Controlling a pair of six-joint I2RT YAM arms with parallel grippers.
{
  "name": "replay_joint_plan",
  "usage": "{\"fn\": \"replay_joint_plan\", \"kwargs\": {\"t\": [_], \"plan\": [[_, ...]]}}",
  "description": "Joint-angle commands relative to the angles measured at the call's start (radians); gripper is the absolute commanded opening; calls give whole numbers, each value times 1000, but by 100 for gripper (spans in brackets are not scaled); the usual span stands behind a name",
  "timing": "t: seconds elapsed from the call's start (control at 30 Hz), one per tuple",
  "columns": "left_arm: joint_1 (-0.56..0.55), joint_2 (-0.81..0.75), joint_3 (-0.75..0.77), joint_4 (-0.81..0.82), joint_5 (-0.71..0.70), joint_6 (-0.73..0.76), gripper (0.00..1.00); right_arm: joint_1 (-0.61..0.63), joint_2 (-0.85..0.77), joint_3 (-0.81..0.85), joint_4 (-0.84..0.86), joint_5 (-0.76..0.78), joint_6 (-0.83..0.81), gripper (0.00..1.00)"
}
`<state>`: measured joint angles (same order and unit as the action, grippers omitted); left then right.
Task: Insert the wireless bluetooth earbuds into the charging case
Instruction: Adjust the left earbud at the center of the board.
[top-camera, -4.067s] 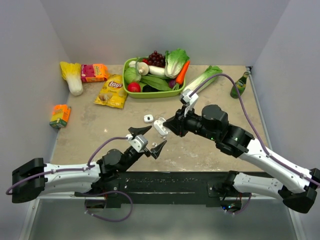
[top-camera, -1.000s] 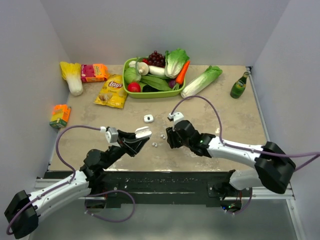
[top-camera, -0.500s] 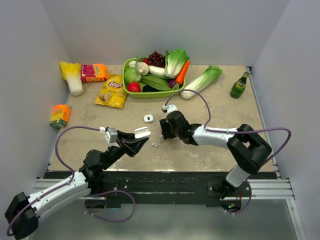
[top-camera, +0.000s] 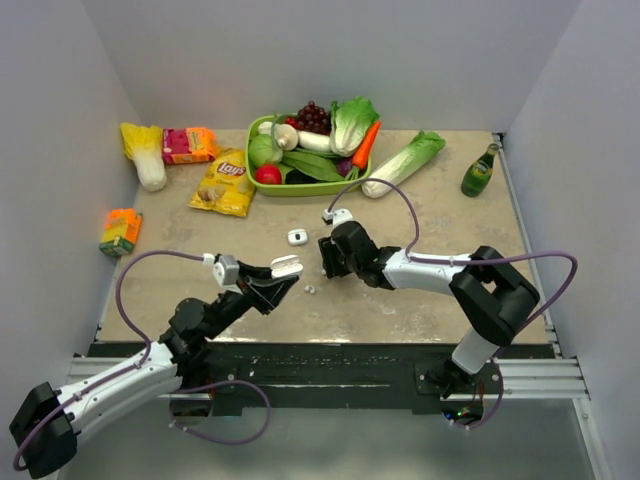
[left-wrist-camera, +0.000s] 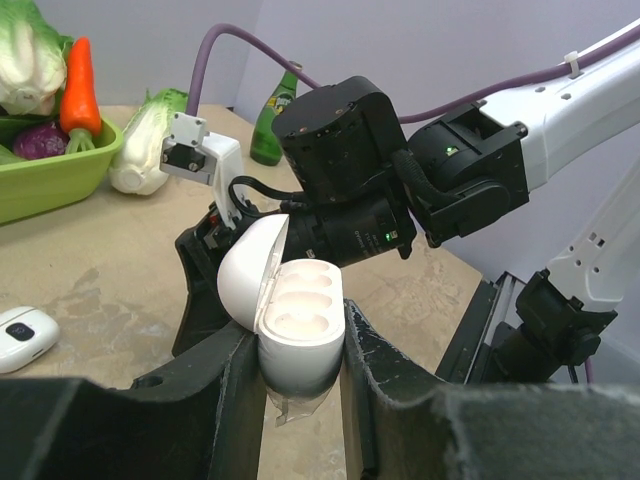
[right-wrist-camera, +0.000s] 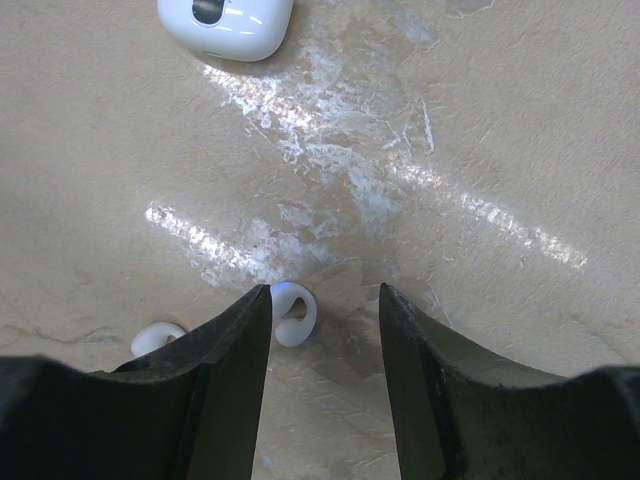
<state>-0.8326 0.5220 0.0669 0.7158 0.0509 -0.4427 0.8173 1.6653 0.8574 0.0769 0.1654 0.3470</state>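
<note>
At the left, the left gripper (left-wrist-camera: 296, 345) is clamped on the base of the charging case (left-wrist-camera: 300, 318). It holds the case off the desk (top-camera: 430, 215) with the lid swung open and the two moulded wells facing up. Just beyond, a second white case (top-camera: 296, 237) lies closed on the desk.

To the right of the held case, the right gripper (right-wrist-camera: 325, 300) points down at the desk with its jaws apart, gripping nothing. One earbud (right-wrist-camera: 290, 312) lies on the desk between the fingers, close against one of them. The other earbud (right-wrist-camera: 155, 338) lies outside the jaws, partly hidden behind that same finger. Neither is in the case.

At the far right edge stands a green bottle (top-camera: 479, 170).
</note>
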Motion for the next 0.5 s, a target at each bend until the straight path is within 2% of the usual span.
{"fn": "replay_joint_plan", "kwargs": {"t": [0.0, 0.47], "plan": [[-3, 4, 11, 28, 1, 13, 0, -4, 8, 11, 31, 28, -16, 49], [-3, 16, 11, 31, 3, 10, 0, -4, 16, -9, 15, 31, -20, 44]]}}
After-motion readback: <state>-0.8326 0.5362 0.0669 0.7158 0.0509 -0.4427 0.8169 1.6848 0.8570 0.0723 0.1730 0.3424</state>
